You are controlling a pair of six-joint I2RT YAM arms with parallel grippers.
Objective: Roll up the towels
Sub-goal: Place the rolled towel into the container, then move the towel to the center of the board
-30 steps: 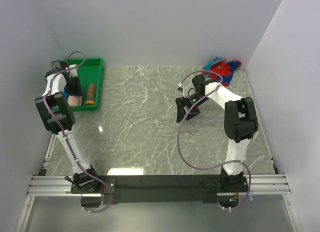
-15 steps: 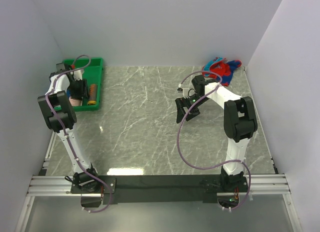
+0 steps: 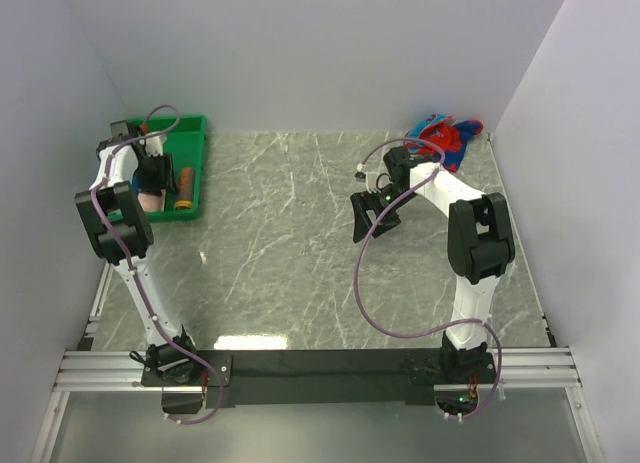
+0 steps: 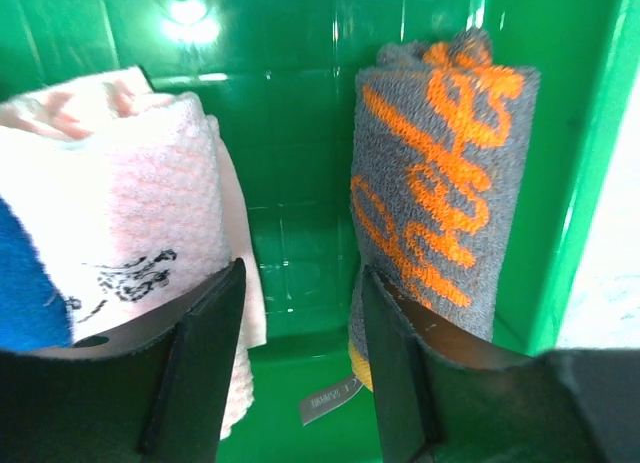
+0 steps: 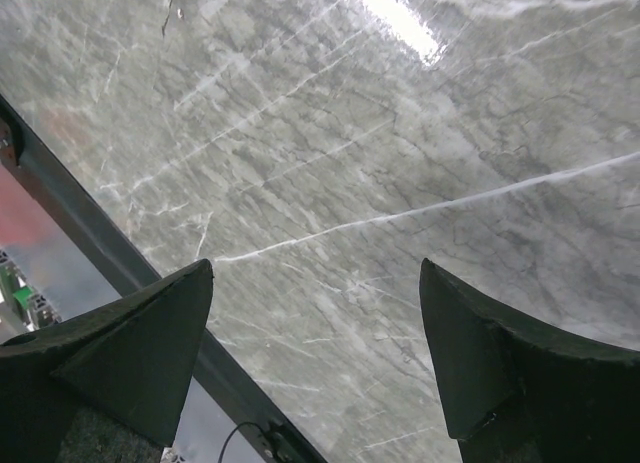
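Green tray point(image 4: 585, 133) wall just beside orange towel point(image 4: 440, 173)

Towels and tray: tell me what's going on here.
Three rolled towels lie in the green tray: a blue roll, a pale pink roll and a grey-and-orange roll. The left gripper hangs open between them, with nothing between its fingers. The right gripper is open too, above the bare marble table, holding nothing. A red-and-blue heap of towels lies in the far right corner, not yet rolled.
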